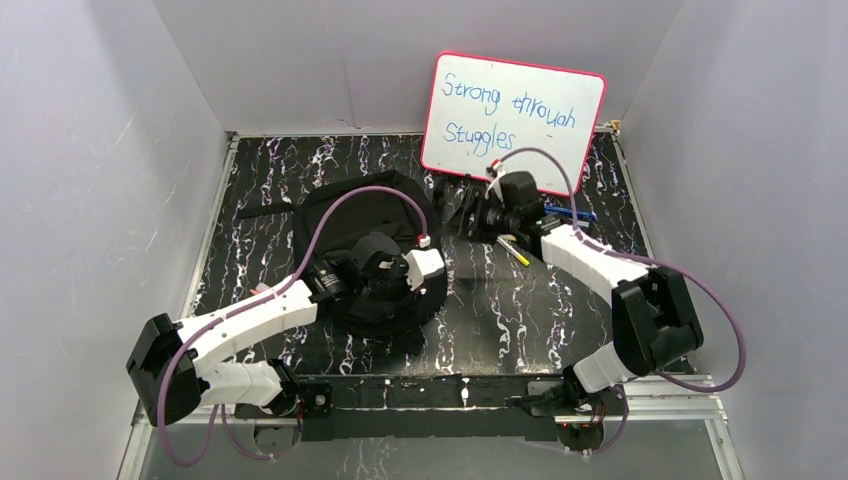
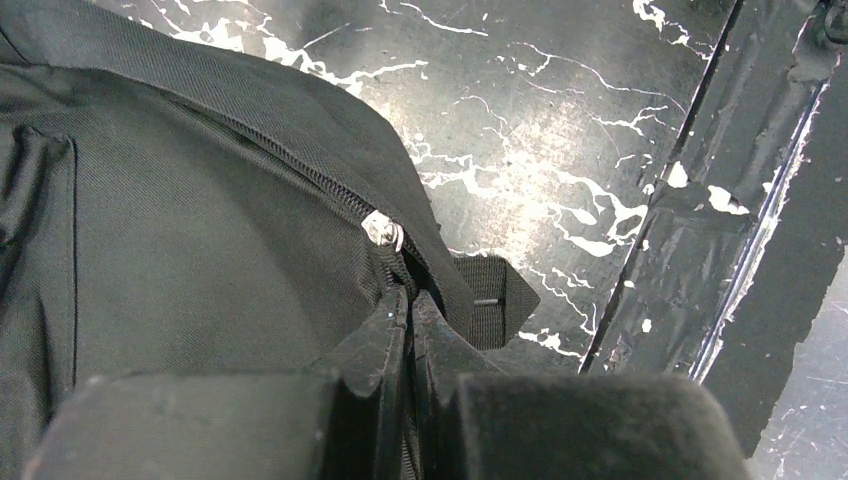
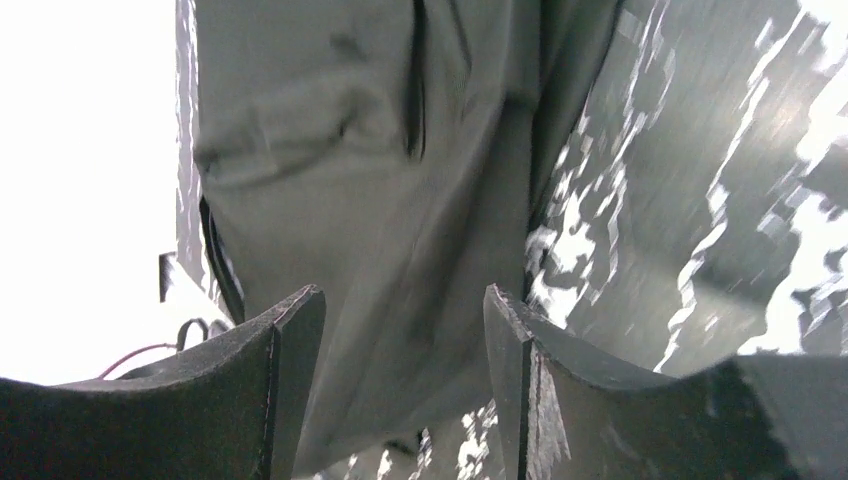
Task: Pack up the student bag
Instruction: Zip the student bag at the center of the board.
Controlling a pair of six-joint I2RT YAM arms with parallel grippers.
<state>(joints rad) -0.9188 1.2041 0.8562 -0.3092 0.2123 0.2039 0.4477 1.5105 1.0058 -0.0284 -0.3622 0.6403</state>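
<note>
Bag: the student bag (image 1: 370,215) lies slumped on the table (image 1: 520,310), left of the middle.
Zip: the part of the zip (image 2: 300,165) that shows looks shut, with the silver zip pull (image 2: 382,230) at its end.
Left fingers: the left fingers (image 2: 375,345) are pressed together on the zip line, just below the pull. They seem to nip the bag's cloth.
Right fingers: the right fingers (image 3: 270,340) are spread wide and hold nothing. A dark cloth thing (image 3: 400,200) lies past them (I cannot tell what it is).
Loose things: a yellow pen (image 1: 513,252) and some small dark bits lie near the whiteboard (image 1: 515,115).
Step now: I think the left side holds the bag while the right side goes for something.
How to do it well: hold the bag firm and do not tug. Put one right finger on each side of one thing, squeeze softly and lift it clear.
Watch out: the bag is floppy and may slide.
</note>
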